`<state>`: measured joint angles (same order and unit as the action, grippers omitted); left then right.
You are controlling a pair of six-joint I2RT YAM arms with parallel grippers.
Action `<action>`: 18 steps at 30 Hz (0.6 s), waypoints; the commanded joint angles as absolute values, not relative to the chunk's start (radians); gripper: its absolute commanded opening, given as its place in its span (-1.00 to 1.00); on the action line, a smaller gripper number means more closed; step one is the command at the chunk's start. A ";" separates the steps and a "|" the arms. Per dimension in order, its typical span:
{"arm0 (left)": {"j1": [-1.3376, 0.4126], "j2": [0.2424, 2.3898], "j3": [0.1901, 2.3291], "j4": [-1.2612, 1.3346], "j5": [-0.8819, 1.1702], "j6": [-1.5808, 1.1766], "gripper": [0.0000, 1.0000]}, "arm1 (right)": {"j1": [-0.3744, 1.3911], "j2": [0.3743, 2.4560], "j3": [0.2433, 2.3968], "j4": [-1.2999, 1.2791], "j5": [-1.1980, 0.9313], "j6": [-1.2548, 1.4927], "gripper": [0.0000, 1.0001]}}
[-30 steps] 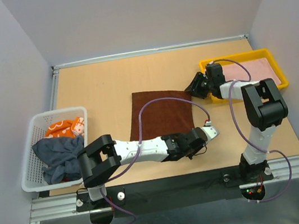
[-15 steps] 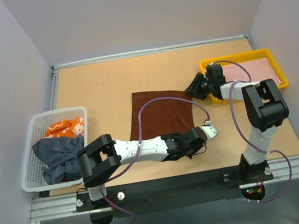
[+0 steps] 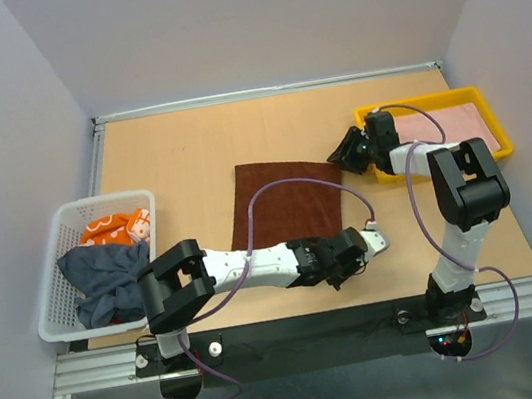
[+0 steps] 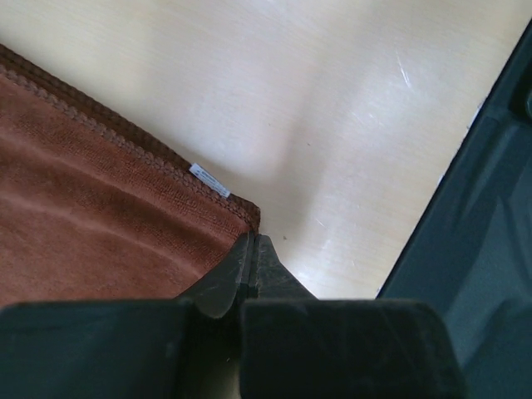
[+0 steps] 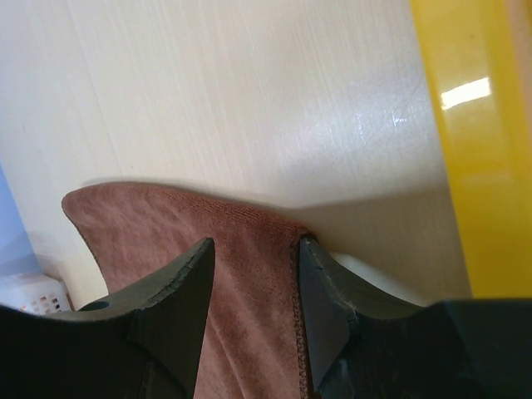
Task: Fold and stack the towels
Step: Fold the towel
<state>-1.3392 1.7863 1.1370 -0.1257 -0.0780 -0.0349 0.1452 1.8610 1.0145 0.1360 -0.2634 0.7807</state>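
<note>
A reddish-brown towel (image 3: 287, 201) lies flat mid-table. My left gripper (image 3: 352, 243) lies low at its near right corner, and in the left wrist view the gripper (image 4: 252, 239) is shut, tips pinched at that towel (image 4: 100, 208) corner beside a small white label (image 4: 209, 179). My right gripper (image 3: 345, 152) is at the far right corner. It (image 5: 256, 243) stands open with the towel (image 5: 241, 283) edge between its fingers. A dark navy towel (image 3: 105, 270) and an orange patterned towel (image 3: 114, 229) sit in the basket.
The white mesh basket (image 3: 63, 292) stands at the left edge. A yellow tray (image 3: 429, 98) at the right holds a flat pink cloth (image 3: 452, 124), and its rim (image 5: 465, 166) is close beside my right gripper. The black base rail (image 4: 482, 249) runs near my left gripper.
My left wrist has shifted slightly toward the near edge. The towel and the right arm look unchanged.
</note>
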 commanded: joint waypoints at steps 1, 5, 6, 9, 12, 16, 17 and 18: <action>-1.338 1.781 1.144 -0.176 -0.015 -0.038 -1.00 | 0.140 1.881 1.063 0.152 -0.192 0.755 0.01; -1.342 1.807 1.161 -0.170 -0.011 -0.061 -1.00 | 0.140 1.887 1.066 0.152 -0.190 0.741 0.01; -1.341 1.816 1.175 -0.163 -0.012 -0.064 -1.00 | 0.140 1.887 1.065 0.152 -0.189 0.738 0.01; -1.341 1.851 1.221 -0.150 -0.014 -0.080 -0.99 | 0.140 1.881 1.063 0.150 -0.181 0.726 0.01; -1.342 1.885 1.261 -0.138 -0.005 -0.081 -0.92 | 0.140 1.878 1.068 0.150 -0.176 0.712 0.02; -1.341 1.907 1.287 -0.150 -0.012 -0.087 -0.68 | 0.140 1.873 1.077 0.143 -0.192 0.689 0.07; -1.341 1.902 1.289 -0.152 -0.015 -0.090 -0.60 | 0.140 1.868 1.077 0.140 -0.192 0.680 0.09; -1.341 1.896 1.292 -0.150 -0.017 -0.094 -0.45 | 0.140 1.858 1.077 0.137 -0.193 0.672 0.11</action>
